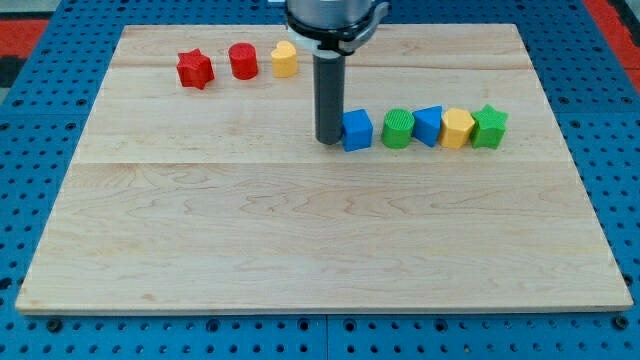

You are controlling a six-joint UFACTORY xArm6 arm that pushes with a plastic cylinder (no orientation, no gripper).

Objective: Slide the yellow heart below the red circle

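The red circle (243, 61) stands near the view's top left, between a red star (195, 69) on its left and a yellow block (285, 59) on its right that looks like the heart. My tip (329, 140) rests on the board near the centre, touching or almost touching the left side of a blue cube (357, 130). The tip is well below and to the right of the yellow heart and the red circle.
Right of the blue cube runs a row: a green round block (398, 128), a blue triangle-like block (428, 125), a yellow pentagon-like block (458, 128) and a green star (489, 126). The wooden board (300, 240) lies on a blue pegboard.
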